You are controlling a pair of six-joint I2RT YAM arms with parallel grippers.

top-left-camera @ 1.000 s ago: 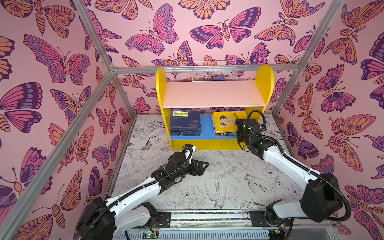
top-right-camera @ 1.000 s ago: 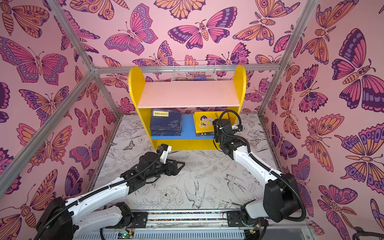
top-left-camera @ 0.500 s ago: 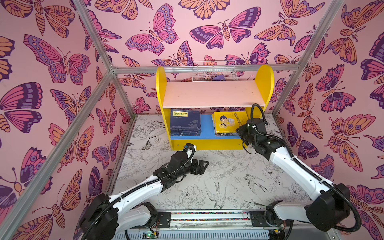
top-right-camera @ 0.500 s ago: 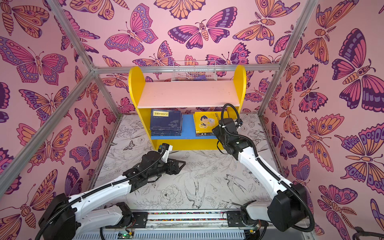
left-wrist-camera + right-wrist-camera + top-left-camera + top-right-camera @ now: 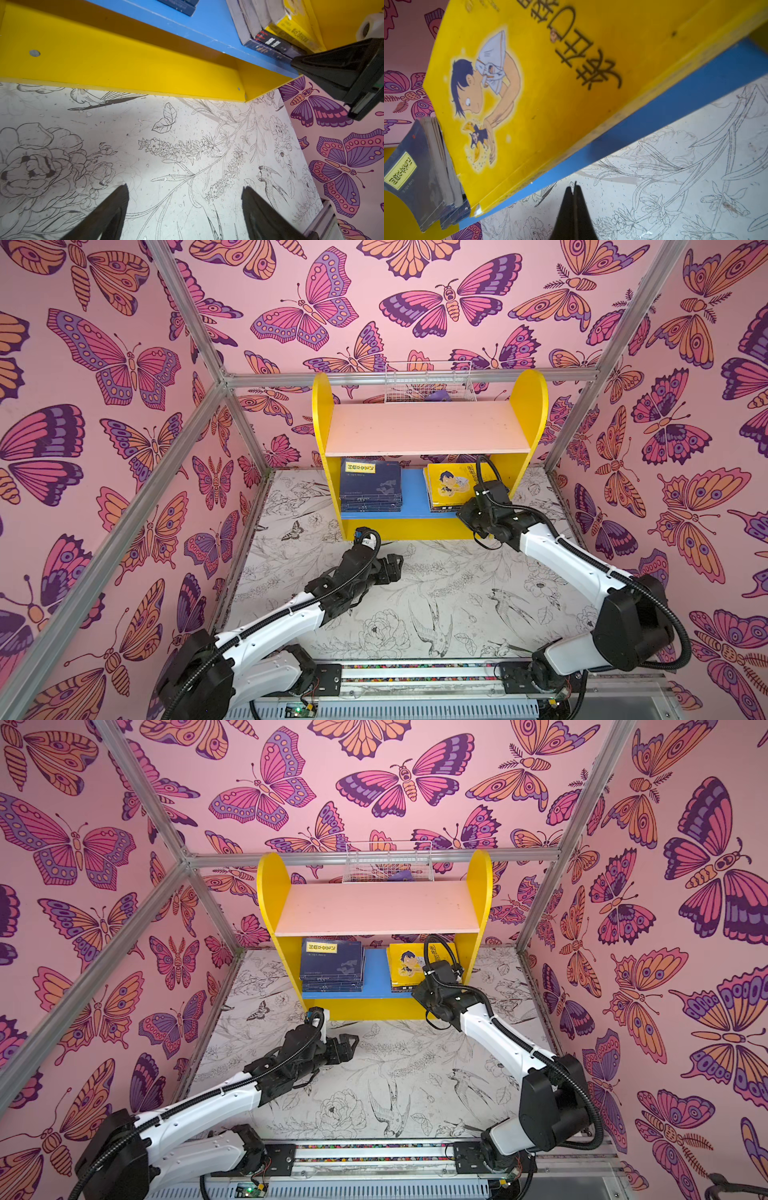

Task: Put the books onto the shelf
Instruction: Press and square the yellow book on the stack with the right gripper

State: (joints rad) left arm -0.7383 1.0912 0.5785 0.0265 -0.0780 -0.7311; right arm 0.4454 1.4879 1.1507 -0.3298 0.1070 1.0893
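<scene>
The shelf (image 5: 428, 435) stands at the back, with yellow side panels, a bare pink upper board and a blue lower board (image 5: 376, 973). On the lower board lie a stack of navy books (image 5: 370, 485) at the left and a stack topped by a yellow cartoon-cover book (image 5: 449, 487) at the right. My right gripper (image 5: 574, 188) is shut on nothing, just in front of the yellow stack's front edge (image 5: 550, 93). Over the floor in front of the shelf my left gripper (image 5: 185, 193) hangs open and empty, as both top views show (image 5: 395, 566).
A white wire basket (image 5: 428, 385) sits behind the shelf's top. The floor mat (image 5: 415, 605) bears line drawings of flowers and birds. Butterfly-patterned walls with metal posts (image 5: 577, 414) close in the left, right and back. The right gripper's body (image 5: 336, 70) shows beside the shelf's right corner.
My right gripper has gone from open to shut and has drawn slightly back from the yellow books. The left arm has barely shifted and stays open.
</scene>
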